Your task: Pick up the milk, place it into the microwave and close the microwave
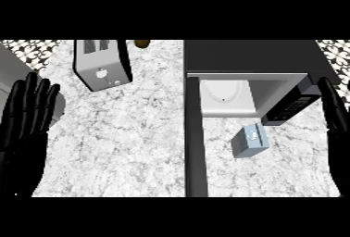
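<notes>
Head view: milk (249, 140) lying before open microwave (236, 95), label unreadable; left hand (26, 113), right hand (334, 111) fingers straight

milk (250, 140) on counter (123, 139), seemingly before open microwave (246, 92)

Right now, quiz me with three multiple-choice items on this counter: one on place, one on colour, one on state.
1. Where is the milk carton?
A. inside the microwave
B. on the counter in front of the microwave
C. beside the toaster

2. What colour is the carton?
A. pale blue-grey
B. red
C. green

3. What state is the microwave in?
A. door shut
B. door open
C. lying on its side

Answers: 1 B, the carton lies on the marble just below the opening. 2 A, its faces are pale blue-grey. 3 B, the white interior shows and the door is swung out.
</notes>
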